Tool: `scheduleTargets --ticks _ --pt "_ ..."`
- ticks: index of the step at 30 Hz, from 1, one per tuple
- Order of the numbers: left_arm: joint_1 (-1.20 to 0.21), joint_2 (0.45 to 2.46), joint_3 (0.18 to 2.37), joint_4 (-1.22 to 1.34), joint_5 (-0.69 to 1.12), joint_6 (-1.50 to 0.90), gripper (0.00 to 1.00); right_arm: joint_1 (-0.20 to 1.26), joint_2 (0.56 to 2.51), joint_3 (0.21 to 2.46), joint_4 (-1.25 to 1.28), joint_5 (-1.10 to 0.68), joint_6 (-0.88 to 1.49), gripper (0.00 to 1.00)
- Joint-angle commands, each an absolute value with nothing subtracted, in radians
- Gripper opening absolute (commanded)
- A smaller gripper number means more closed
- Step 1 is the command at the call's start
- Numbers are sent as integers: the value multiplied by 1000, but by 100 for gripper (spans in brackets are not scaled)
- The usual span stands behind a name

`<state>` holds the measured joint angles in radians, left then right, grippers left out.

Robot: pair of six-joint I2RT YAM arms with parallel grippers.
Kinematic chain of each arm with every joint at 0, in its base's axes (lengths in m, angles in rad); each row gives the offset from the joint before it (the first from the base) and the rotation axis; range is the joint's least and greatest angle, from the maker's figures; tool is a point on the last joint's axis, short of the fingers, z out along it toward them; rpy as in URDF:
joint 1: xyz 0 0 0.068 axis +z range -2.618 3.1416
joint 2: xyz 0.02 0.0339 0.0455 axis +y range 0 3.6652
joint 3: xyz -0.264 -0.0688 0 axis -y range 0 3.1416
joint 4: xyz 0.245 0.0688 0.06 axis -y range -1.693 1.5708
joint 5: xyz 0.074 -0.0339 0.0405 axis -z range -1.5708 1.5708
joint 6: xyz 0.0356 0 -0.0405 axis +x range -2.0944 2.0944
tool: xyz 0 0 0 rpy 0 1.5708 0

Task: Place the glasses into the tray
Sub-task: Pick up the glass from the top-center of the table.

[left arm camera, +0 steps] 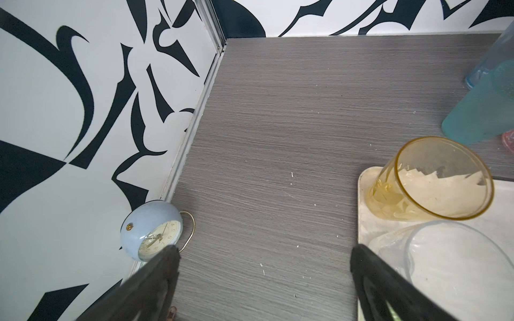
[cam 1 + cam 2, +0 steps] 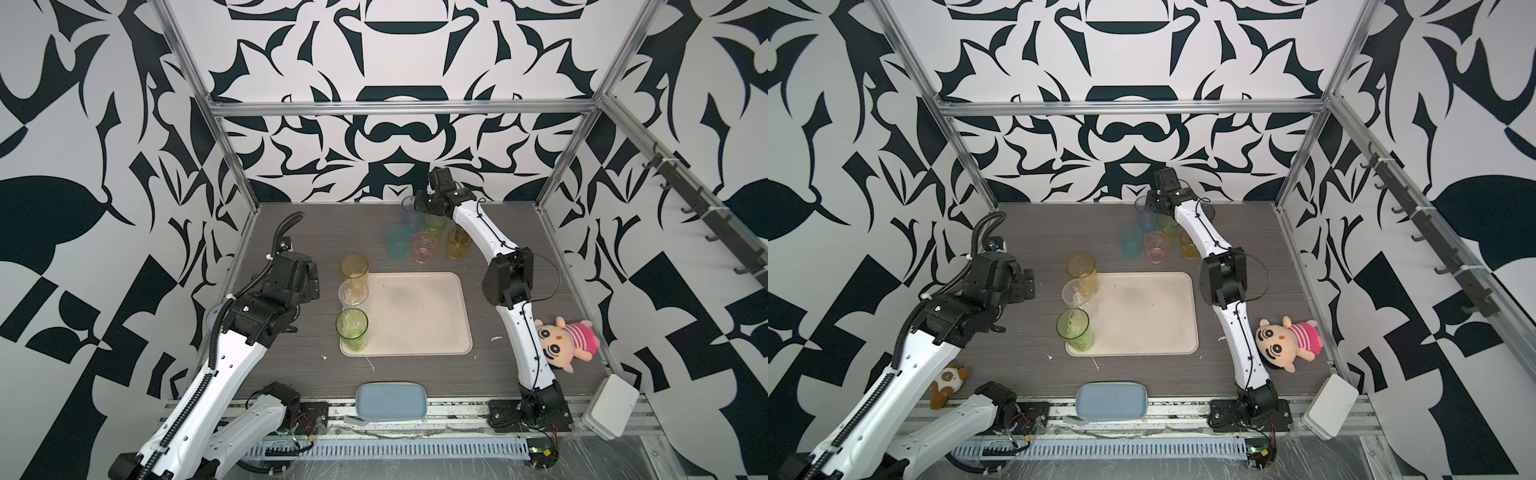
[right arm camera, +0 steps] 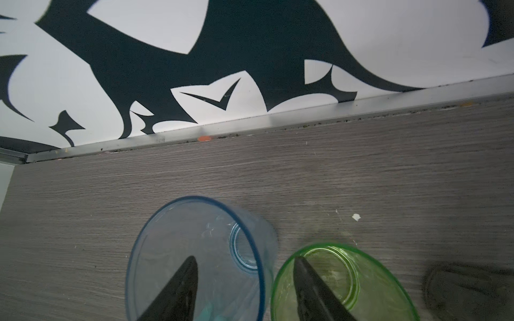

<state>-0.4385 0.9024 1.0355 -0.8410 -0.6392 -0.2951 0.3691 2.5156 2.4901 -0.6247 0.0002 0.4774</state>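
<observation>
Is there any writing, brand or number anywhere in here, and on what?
Clock dial: hour numerals ring the face, but they are too small and tilted to quote reliably.
Nothing else in any view shows readable words, labels or brands.

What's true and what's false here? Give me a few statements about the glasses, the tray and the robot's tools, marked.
1. The amber glass, clear glass and tall green glass stand in the tray. True.
2. The pink glass is in the tray. False: it stands on the table beyond it.
3. The left tool is open, holding nothing. True.
4. The right tool is above the tray. False: it is above the blue glass and short green glass.
</observation>
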Motion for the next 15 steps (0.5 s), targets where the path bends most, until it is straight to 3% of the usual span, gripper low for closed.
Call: scheduleTargets --ticks 1,15 --pt "-437 893 1020 -843 -640 -307 99 374 2512 2536 -607 -3 496 56" --pt "-437 899 1022 -848 -646 -308 99 375 2511 2531 -612 -6 498 41"
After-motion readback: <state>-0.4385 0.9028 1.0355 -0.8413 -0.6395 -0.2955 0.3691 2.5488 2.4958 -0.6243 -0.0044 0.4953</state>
